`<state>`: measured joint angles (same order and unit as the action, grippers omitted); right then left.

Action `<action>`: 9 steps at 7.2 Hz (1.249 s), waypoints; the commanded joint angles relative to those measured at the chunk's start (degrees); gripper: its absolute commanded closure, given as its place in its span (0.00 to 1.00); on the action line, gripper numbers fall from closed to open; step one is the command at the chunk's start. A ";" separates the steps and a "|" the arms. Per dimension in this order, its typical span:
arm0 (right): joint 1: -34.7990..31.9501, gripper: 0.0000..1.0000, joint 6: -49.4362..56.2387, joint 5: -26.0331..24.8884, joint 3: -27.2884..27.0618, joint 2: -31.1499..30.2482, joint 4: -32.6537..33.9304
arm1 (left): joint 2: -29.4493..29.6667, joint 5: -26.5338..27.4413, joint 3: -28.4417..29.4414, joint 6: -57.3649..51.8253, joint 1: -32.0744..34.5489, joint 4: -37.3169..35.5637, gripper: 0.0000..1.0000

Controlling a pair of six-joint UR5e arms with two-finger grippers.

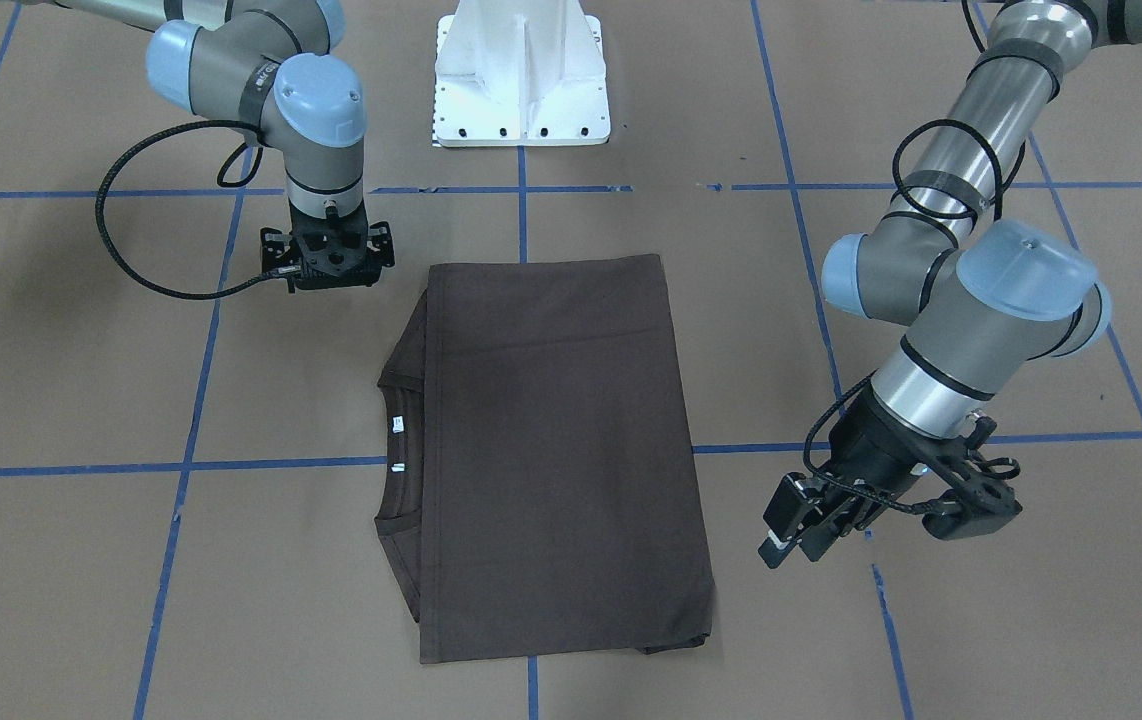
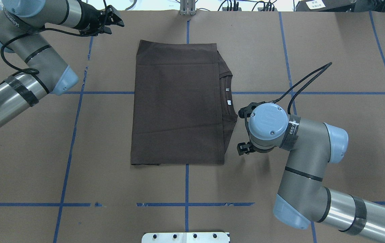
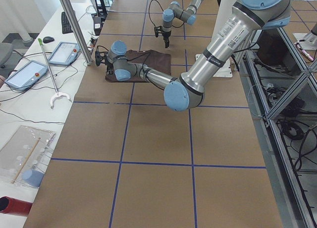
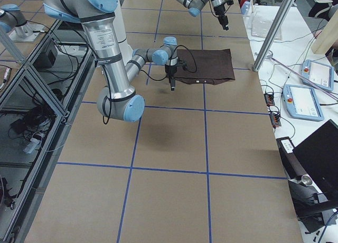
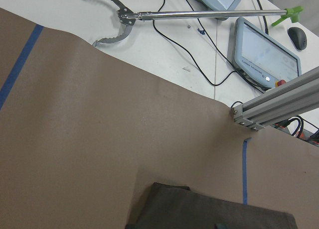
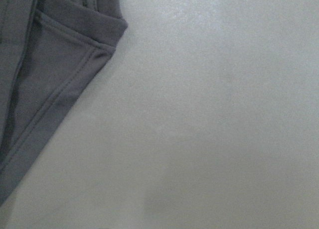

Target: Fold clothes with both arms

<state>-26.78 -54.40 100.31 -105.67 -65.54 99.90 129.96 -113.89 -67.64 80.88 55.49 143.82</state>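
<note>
The dark brown T-shirt [image 2: 179, 108] lies folded into a rectangle at mid-table. Its collar, with small white labels [image 2: 228, 95], and a shoulder stick out on my right side. My right gripper [image 2: 243, 130] points straight down beside that shoulder corner [image 6: 45, 64], low over the paper; its jaws look open and hold nothing. My left gripper [image 2: 116, 25] hovers off the shirt's far left corner [image 5: 209, 209], tilted, open and empty. The same left gripper [image 1: 871, 528] appears on the right of the front-facing view, and the right gripper [image 1: 328, 262] on its left.
Brown paper with blue tape lines [image 2: 186, 189] covers the table. The white pedestal base [image 1: 521, 80] stands on the robot's side. Past the far edge are an aluminium post [image 5: 279, 104], a pendant [image 5: 266, 55] and a grabber tool [image 5: 119, 20].
</note>
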 commanded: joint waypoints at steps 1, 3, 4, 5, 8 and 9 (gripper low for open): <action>-0.99 0.00 -0.88 -0.11 2.30 4.44 -0.50 | -0.15 -2.28 -1.44 0.15 0.58 -0.20 0.39; 0.92 0.00 -16.89 -3.96 3.27 3.94 -8.25 | -4.16 -3.09 -7.46 0.50 0.76 -0.12 0.39; 4.33 0.00 -29.59 -7.98 6.50 4.10 -16.41 | -10.54 -3.18 -17.43 1.46 0.67 -1.68 0.39; 5.85 0.00 -41.55 -10.72 6.96 3.93 -21.72 | -13.83 -2.83 -21.71 1.73 0.06 -2.83 0.39; 8.06 0.08 -60.35 -17.94 5.75 3.76 -21.42 | -14.12 -2.74 -22.89 2.35 -0.12 -2.67 0.37; 8.32 0.23 -61.78 -18.30 3.82 3.23 -20.20 | -14.21 -2.65 -22.98 2.35 -0.12 -2.58 0.37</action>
<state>-18.99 -112.43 83.35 -100.11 -61.86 78.75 115.91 -116.65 -90.45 83.13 55.42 141.16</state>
